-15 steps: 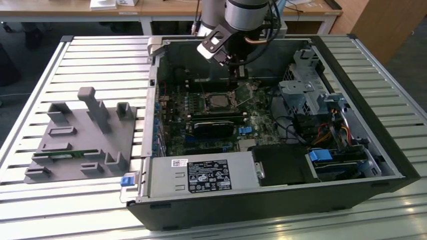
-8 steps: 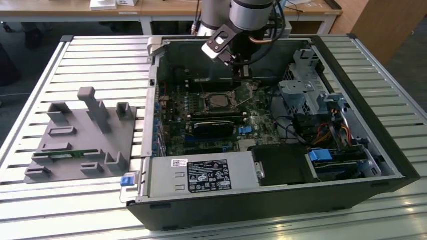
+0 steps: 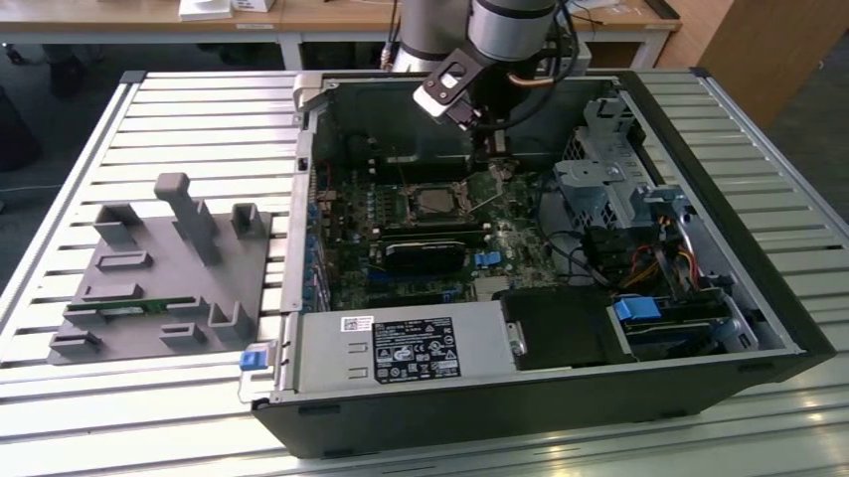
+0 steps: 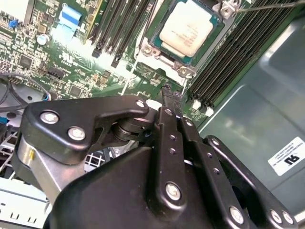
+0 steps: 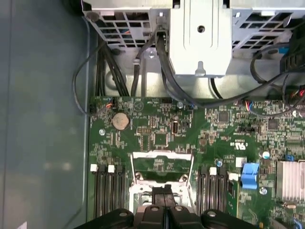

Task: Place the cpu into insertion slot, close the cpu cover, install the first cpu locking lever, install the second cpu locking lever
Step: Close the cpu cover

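The cpu (image 4: 188,26), a small square chip with a dull silver top, lies flat in its socket (image 3: 431,202) on the green motherboard. A thin silver frame with a square window, the cpu cover (image 5: 162,164), appears tilted up just beyond my fingertips, with green board showing through its window. Two thin locking levers stick out free beside the socket, and they rise at an angle as locking levers (image 3: 495,202) in the exterior view. My gripper (image 3: 494,154) (image 4: 167,93) (image 5: 164,193) hangs over the board close to the socket. It is shut, with nothing between its black fingers.
The open computer case (image 3: 743,328) lies on a slatted table. A metal drive cage (image 3: 610,189) with cables stands to the exterior view's right of the socket, and a black module (image 3: 424,253) and power supply (image 3: 398,348) lie nearer. A grey fixture tray (image 3: 173,268) sits outside, left.
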Robot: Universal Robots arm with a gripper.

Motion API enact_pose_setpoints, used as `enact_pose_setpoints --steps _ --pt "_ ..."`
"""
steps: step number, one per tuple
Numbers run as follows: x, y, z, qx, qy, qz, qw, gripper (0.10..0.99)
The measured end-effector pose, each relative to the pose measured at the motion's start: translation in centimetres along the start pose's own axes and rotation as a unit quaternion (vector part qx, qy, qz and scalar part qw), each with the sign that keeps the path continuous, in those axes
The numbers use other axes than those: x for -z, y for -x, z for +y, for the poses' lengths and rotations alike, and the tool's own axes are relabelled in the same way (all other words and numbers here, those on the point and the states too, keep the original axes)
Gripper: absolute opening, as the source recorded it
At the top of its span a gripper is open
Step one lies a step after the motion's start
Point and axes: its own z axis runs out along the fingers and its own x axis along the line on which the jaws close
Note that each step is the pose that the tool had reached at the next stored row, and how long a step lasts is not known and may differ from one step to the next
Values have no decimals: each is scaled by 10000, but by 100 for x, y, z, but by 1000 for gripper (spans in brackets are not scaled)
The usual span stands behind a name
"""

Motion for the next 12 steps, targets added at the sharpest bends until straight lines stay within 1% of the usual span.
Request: enact_pose_setpoints --steps 6,12 --pt "-7 0 51 10 -2 1 10000 106" --pt "-12 1 83 28 -3 1 10000 106"
